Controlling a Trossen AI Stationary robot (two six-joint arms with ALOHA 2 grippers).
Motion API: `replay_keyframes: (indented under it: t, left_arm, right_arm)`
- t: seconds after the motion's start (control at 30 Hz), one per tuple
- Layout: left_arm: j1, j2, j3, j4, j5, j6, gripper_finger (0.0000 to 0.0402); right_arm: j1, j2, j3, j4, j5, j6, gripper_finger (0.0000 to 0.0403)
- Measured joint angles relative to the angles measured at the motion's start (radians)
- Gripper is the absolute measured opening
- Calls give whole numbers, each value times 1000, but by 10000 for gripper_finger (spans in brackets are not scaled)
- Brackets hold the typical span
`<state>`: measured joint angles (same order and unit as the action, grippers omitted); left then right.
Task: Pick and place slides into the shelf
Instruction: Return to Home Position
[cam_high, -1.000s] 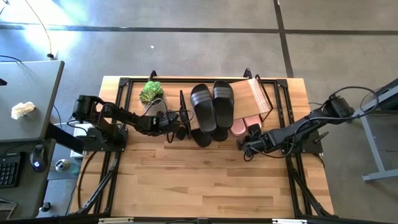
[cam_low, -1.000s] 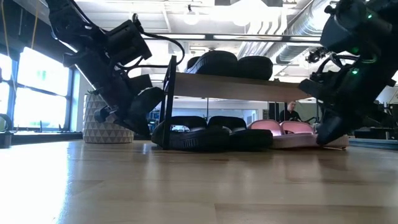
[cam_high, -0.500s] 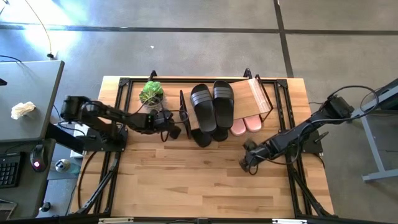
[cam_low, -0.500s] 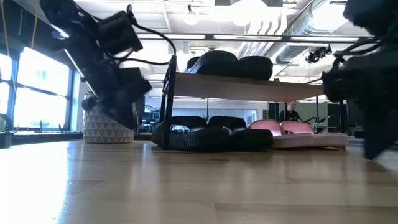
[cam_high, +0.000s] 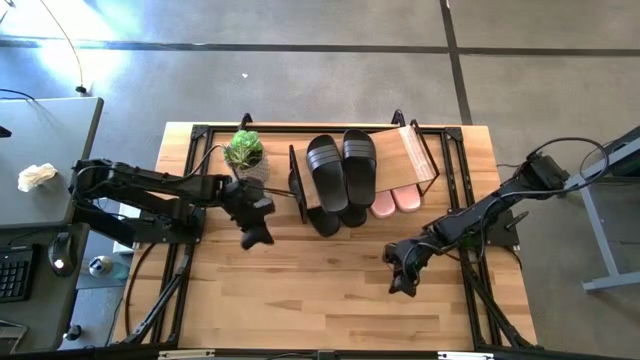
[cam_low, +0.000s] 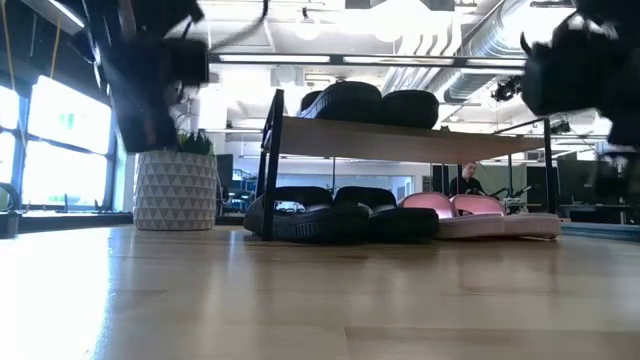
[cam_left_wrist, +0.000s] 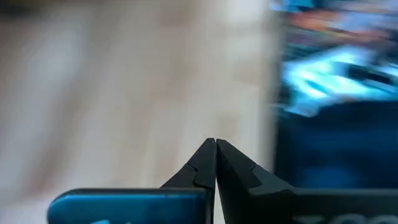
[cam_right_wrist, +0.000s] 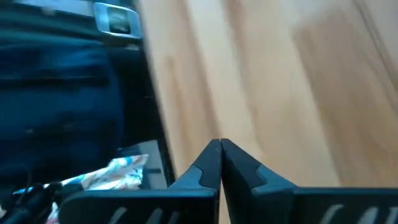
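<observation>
Hovering over the wood-plank table (cam_high: 320, 300), my left gripper (cam_high: 252, 237) and right gripper (cam_high: 400, 282) are both pinched closed, empty. Ribbed black slides (cam_high: 340, 170) lie atop the shelf (cam_high: 415, 152) board; second black pair (cam_low: 318, 215) and smooth pink slides (cam_low: 470, 212) sit beneath, inside its thin metal frame.

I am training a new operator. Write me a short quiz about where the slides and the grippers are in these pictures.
1. True or false: the left gripper and the right gripper are both shut and hold nothing.
2. What lies on top of the shelf? A) a box B) two black slides C) nothing
3. Fill in: the pink slides lie ___ the shelf's board.
Key: 1 true; 2 B; 3 under.
</observation>
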<state>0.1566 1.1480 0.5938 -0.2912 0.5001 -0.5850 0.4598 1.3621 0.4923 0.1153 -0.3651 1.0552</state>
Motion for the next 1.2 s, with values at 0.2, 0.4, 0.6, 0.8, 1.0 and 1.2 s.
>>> replay_keyframes:
  t: [0.2, 0.4, 0.6, 0.8, 1.0, 1.2]
  left_arm:
    - [0, 7, 1, 454, 281, -88, 0]
    - [24, 7, 109, 889, 164, -52, 0]
    - [126, 6, 437, 811, 169, 142, 0]
    - [268, 7, 824, 332, 135, 379, 0]
    - [408, -20, 991, 89, 87, 485, 0]
    - [571, -111, 899, 49, 117, 474, 0]
  right_arm:
    - [-106, 0, 120, 67, -10, -235, 0]
    - [-302, 0, 420, 19, -28, -617, 0]
    - [-468, 0, 910, -360, -72, -960, 0]
    - [-531, -1, 1349, -676, 83, -1217, 0]
    - [-549, -15, 1602, -860, 87, -1239, 0]
    - [-552, -110, 1601, -911, 172, -1241, 0]
